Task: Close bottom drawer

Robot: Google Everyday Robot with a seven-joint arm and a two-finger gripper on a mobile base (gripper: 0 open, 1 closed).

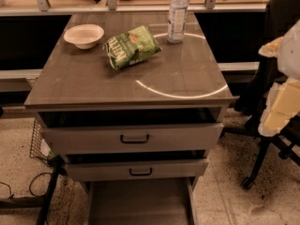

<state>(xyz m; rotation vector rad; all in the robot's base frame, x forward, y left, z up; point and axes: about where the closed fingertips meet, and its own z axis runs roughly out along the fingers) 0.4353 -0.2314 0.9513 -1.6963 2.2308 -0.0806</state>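
Note:
The bottom drawer (138, 203) of the grey cabinet (126, 86) is pulled far out. Its plain grey floor shows below the other two drawer fronts, and its own front and handle are cut off by the bottom edge of the view. The middle drawer (140, 170) and the top drawer (133, 137), each with a black handle, stand slightly open. My gripper (281, 109) is a cream-coloured shape at the right edge. It is higher than the cabinet top, well to the right of the cabinet, and touches nothing.
On the cabinet top are a white bowl (84, 35), a green chip bag (131, 46) and a water bottle (178, 15). A black office chair (262, 125) stands at the right. A wire basket (40, 142) and cables lie on the floor at the left.

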